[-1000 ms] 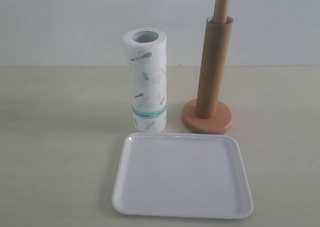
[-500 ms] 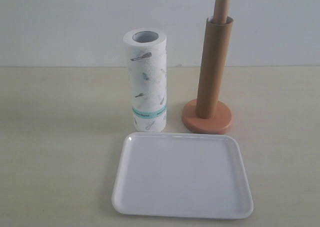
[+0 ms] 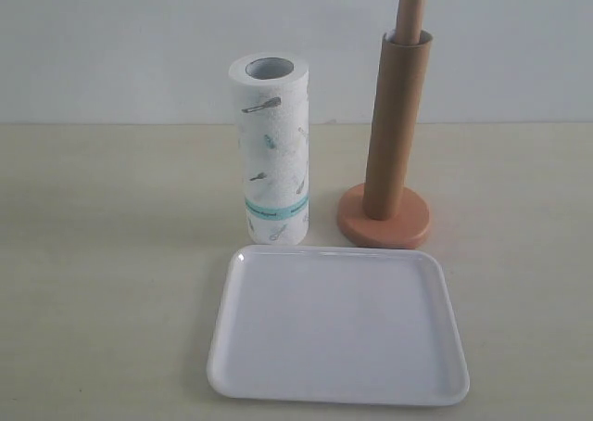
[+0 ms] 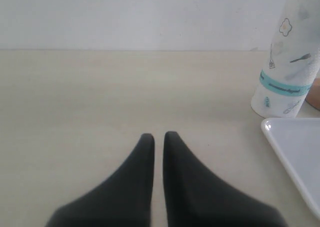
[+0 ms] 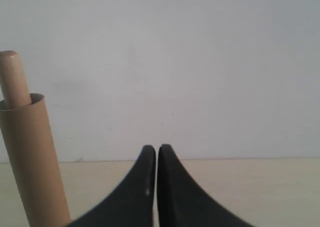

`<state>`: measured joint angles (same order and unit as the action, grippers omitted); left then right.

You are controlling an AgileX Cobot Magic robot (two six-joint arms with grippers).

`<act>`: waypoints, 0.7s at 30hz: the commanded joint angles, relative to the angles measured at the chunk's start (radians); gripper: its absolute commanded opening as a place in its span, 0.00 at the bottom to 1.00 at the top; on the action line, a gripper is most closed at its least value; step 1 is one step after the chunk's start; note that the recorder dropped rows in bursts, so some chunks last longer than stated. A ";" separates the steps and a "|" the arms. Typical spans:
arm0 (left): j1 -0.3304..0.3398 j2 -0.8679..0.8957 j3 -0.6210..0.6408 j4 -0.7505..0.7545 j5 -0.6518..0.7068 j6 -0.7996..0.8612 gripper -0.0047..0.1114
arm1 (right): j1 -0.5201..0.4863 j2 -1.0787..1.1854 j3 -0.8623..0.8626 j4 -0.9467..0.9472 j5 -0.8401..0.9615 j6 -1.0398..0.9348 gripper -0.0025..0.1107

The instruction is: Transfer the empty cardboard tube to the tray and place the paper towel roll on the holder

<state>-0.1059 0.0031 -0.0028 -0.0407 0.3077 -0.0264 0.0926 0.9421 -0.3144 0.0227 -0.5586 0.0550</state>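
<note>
Nothing is done yet: the tube (image 3: 397,124) sits on the holder (image 3: 384,221), the paper roll (image 3: 271,152) beside it, the tray (image 3: 338,328) bare toward the bench's near edge. The left tool (image 4: 158,135) and right tool (image 5: 157,148) are pinched together, empty.

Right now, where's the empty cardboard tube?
In the exterior view the empty cardboard tube stands upright, sleeved over the dowel of the holder, right of centre, to the right of the paper towel roll and behind the tray.
</note>
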 commanded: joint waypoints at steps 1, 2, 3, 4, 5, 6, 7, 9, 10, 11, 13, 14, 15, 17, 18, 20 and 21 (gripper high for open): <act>0.003 -0.003 0.003 0.002 -0.001 0.003 0.09 | -0.003 0.054 -0.005 -0.049 -0.023 0.109 0.03; 0.003 -0.003 0.003 0.002 -0.001 0.003 0.09 | -0.003 0.075 -0.005 -0.083 -0.034 0.119 0.03; 0.003 -0.003 0.003 0.002 -0.001 0.003 0.09 | -0.003 0.099 -0.005 -0.130 -0.050 0.136 0.03; 0.003 -0.003 0.003 0.002 -0.001 0.003 0.09 | -0.003 0.126 -0.005 -0.186 -0.076 0.159 0.03; 0.003 -0.003 0.003 0.002 -0.001 0.003 0.09 | -0.003 0.149 -0.005 -0.236 -0.102 0.181 0.03; 0.003 -0.003 0.003 0.002 -0.001 0.003 0.09 | -0.003 0.180 -0.005 -0.298 -0.142 0.201 0.03; 0.003 -0.003 0.003 0.002 -0.001 0.003 0.09 | -0.003 0.212 -0.007 -0.358 -0.188 0.217 0.03; 0.003 -0.003 0.003 0.002 -0.001 0.003 0.09 | -0.003 0.272 -0.007 -0.439 -0.274 0.228 0.03; 0.003 -0.003 0.003 0.002 -0.001 0.003 0.09 | -0.003 0.306 -0.007 -0.471 -0.324 0.228 0.03; 0.003 -0.003 0.003 0.002 -0.001 0.003 0.09 | -0.003 0.333 -0.007 -0.491 -0.370 0.228 0.03; 0.003 -0.003 0.003 0.002 -0.001 0.003 0.09 | -0.003 0.400 -0.007 -0.519 -0.456 0.231 0.03; 0.003 -0.003 0.003 0.002 -0.001 0.003 0.09 | -0.003 0.432 -0.007 -0.529 -0.485 0.231 0.03; 0.003 -0.003 0.003 0.002 -0.001 0.003 0.09 | -0.003 0.463 -0.015 -0.554 -0.511 0.231 0.03; 0.003 -0.003 0.003 0.002 -0.001 0.003 0.09 | -0.003 0.515 -0.039 -0.612 -0.513 0.235 0.03; 0.003 -0.003 0.003 0.002 -0.001 0.003 0.09 | -0.003 0.548 -0.062 -0.660 -0.510 0.252 0.03; 0.003 -0.003 0.003 0.002 -0.001 0.003 0.09 | -0.003 0.590 -0.098 -0.715 -0.510 0.277 0.03; 0.003 -0.003 0.003 0.002 -0.001 0.003 0.09 | -0.003 0.617 -0.118 -0.733 -0.510 0.288 0.04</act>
<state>-0.1059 0.0031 -0.0028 -0.0407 0.3077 -0.0264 0.0926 1.5072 -0.3882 -0.6351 -1.0477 0.3124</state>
